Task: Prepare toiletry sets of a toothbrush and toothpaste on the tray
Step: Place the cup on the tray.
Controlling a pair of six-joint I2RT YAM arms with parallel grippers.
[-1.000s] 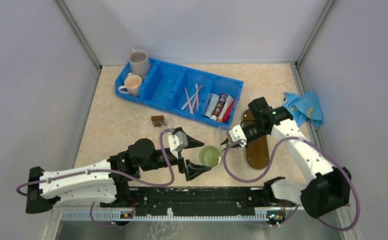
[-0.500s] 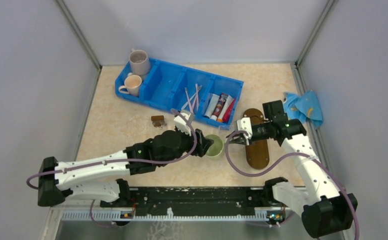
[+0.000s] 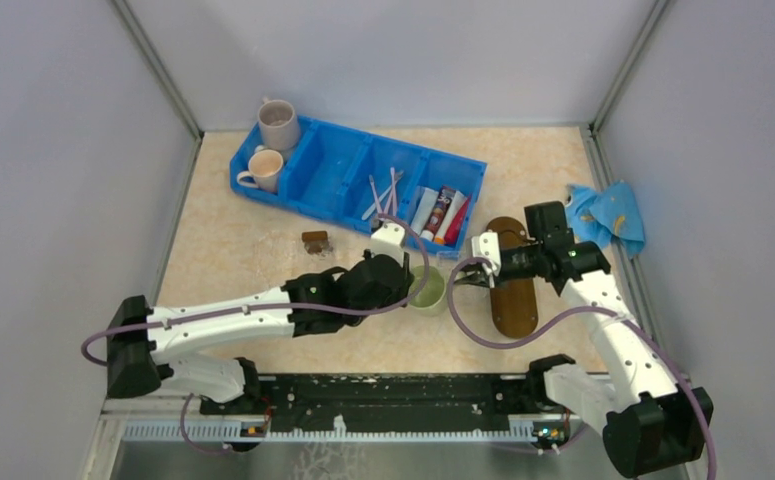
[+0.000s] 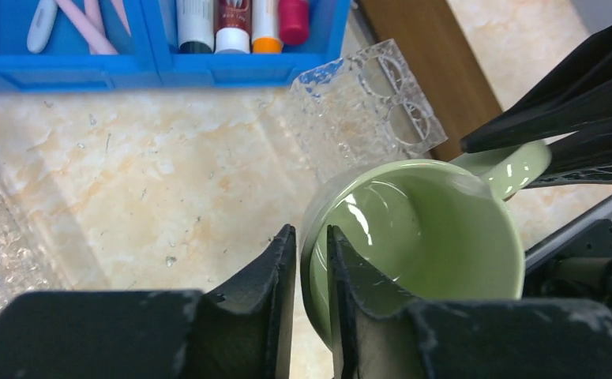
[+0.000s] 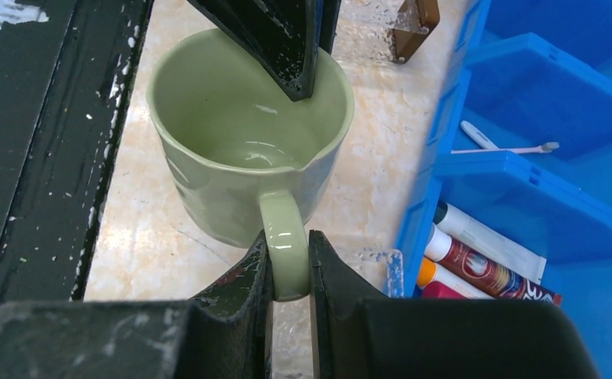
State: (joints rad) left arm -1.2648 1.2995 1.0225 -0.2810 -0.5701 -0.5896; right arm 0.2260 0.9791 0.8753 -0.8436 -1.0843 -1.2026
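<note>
Just beside tray (image 3: 513, 305): green mug (image 3: 427, 291), left hand (image 4: 310, 260) pinched on wall, right hand (image 5: 287, 268) clamped on handle. Risk of tipping or twisting if pulled opposite ways.

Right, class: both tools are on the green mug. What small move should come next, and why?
Probably the right tool should open and let go of the handle. The left tool pinches the green mug at its rim wall, one finger inside and one outside, so the mug has a second hold.
</note>
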